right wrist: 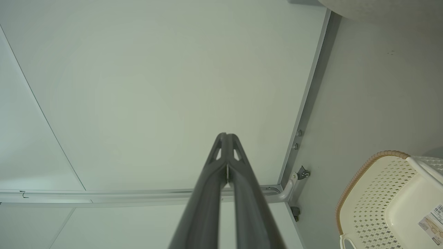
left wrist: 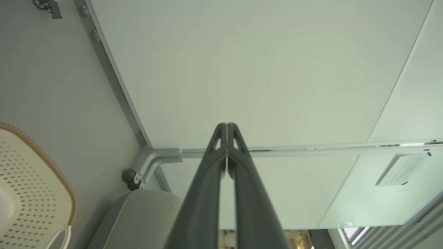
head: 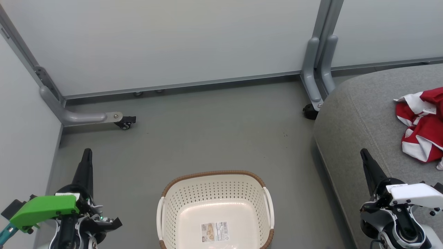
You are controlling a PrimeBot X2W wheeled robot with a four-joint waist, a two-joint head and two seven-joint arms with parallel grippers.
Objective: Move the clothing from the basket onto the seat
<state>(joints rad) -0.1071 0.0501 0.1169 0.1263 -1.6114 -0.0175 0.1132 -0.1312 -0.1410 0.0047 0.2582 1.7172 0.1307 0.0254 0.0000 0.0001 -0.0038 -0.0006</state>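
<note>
The cream perforated basket (head: 214,193) with a brown rim stands on the floor at the bottom middle, holding no garments, its paper label showing on the bottom. Red clothing (head: 420,124) with white trim lies bunched on the grey seat (head: 360,103) at the right. My left gripper (head: 87,151) is shut at the lower left, left of the basket. My right gripper (head: 362,151) is shut at the lower right, over the seat's front edge, below and left of the clothing. Both wrist views show fingers pressed together, left gripper (left wrist: 227,125) and right gripper (right wrist: 226,135), with the basket (left wrist: 31,186) (right wrist: 387,200) at one side.
Pale partition panels (head: 166,41) close the back and left. Their grey feet with castors (head: 125,122) (head: 309,111) stand on the grey floor (head: 214,131) between panels and basket. A paper notice (left wrist: 403,169) hangs on a panel in the left wrist view.
</note>
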